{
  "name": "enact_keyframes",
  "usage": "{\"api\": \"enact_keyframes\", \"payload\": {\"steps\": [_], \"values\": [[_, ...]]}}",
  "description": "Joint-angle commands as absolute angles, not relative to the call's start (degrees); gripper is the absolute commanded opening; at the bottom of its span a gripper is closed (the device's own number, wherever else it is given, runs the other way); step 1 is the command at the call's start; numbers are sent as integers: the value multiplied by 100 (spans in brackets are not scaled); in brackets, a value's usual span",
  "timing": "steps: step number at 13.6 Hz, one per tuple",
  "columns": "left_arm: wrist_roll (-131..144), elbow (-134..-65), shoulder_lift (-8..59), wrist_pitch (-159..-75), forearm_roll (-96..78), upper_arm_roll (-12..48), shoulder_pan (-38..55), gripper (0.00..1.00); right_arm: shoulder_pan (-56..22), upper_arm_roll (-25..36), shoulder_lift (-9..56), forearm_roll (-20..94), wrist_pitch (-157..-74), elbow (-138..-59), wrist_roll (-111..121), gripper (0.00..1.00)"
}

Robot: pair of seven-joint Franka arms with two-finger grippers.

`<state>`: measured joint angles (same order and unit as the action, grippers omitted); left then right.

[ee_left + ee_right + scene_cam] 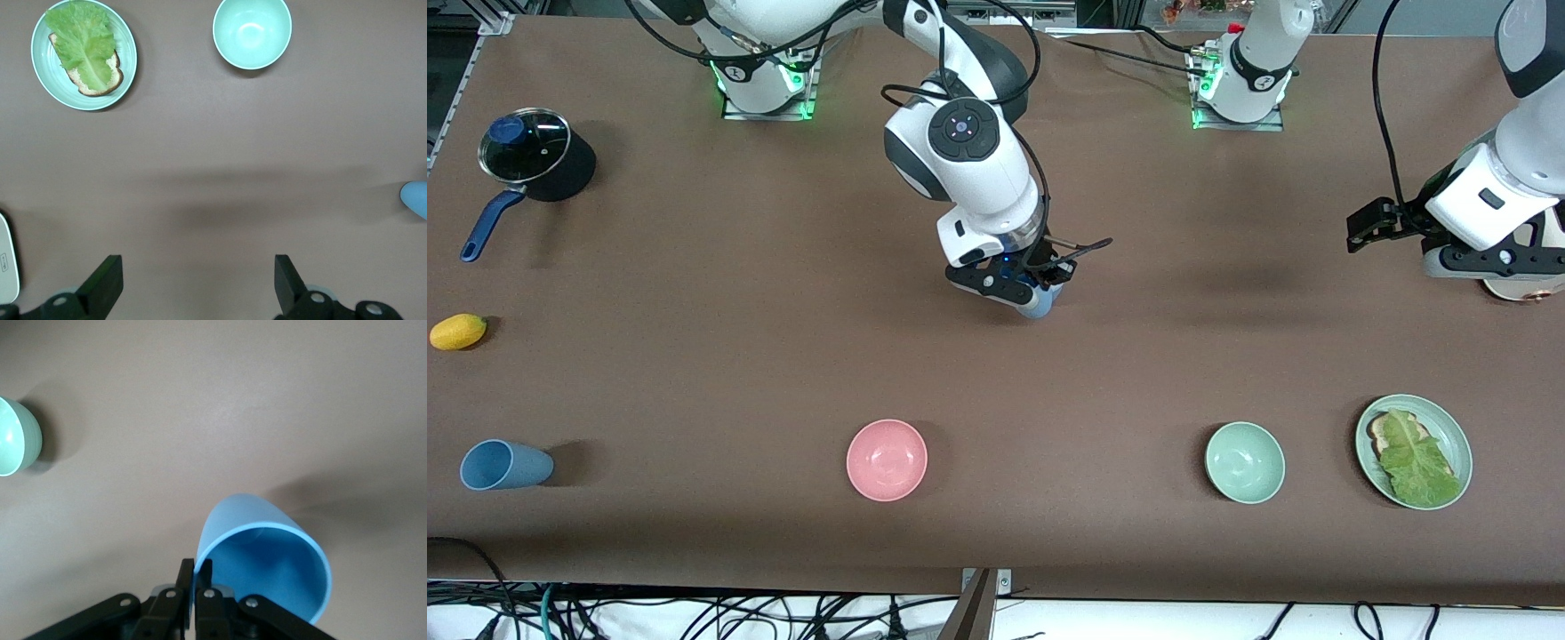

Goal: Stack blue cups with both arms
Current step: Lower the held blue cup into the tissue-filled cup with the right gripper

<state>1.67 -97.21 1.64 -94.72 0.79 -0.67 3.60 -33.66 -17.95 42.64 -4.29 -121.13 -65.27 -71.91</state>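
Observation:
My right gripper [1042, 289] is over the middle of the table, shut on the rim of a sky-blue cup [1036, 307]. In the right wrist view the fingers pinch the cup's wall [260, 567], one inside and one outside, at the gripper [194, 570]. The cup hangs tilted. A duller greyish-blue cup [503, 465] lies on its side at the right arm's end of the table, close to the front camera. My left gripper [1365, 229] waits open and empty over the left arm's end [198, 277]. The left wrist view catches an edge of the sky-blue cup [417, 199].
A pink bowl [887, 460], a pale green bowl [1245, 462] and a green plate [1454, 440] with bread and lettuce stand near the front camera. A lidded black pot [534, 160] with a blue handle and a yellow fruit [458, 332] sit at the right arm's end.

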Motion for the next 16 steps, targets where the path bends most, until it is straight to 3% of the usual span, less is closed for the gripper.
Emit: {"api": "enact_keyframes", "payload": {"steps": [1, 16], "values": [[18, -9668, 132, -9334, -35, -105, 351, 100, -3471, -1793, 4482, -360, -12173, -6258, -7330, 0], [17, -9677, 123, -9308, -35, -123, 290, 100, -3621, -1793, 4544, -238, -11672, -6284, -7374, 0]]}}
